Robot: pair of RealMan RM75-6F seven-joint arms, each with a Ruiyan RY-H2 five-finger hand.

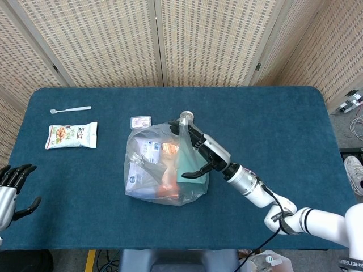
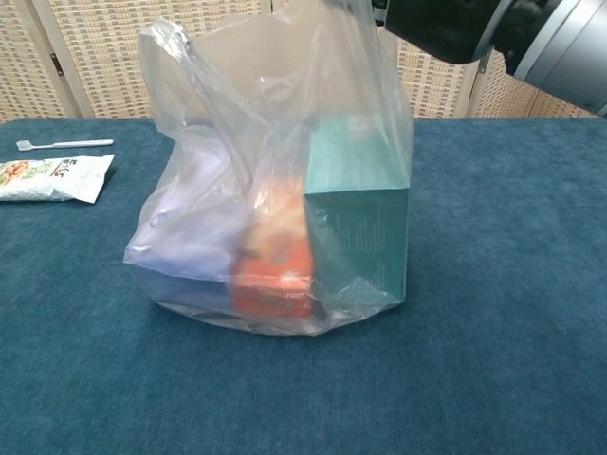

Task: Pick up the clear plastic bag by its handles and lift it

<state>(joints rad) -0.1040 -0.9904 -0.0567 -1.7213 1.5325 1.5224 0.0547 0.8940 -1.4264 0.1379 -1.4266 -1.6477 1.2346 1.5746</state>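
The clear plastic bag (image 1: 159, 170) stands on the blue table, stretched upward, with its bottom still on the cloth (image 2: 266, 218). Inside are a teal box (image 2: 358, 227), an orange box (image 2: 275, 275) and a white and blue packet (image 1: 139, 170). My right hand (image 1: 198, 150) is above the bag's right side and holds the handle, which is pulled taut up to its fingers. In the chest view only the base of this hand (image 2: 446, 24) shows at the top edge. My left hand (image 1: 14, 184) is at the table's near left edge, fingers apart, holding nothing.
A snack packet (image 1: 71, 135) and a white spoon (image 1: 70, 109) lie at the far left. A small flat packet (image 1: 140, 120) and a round shiny object (image 1: 186, 116) sit just behind the bag. Folding screens stand behind the table.
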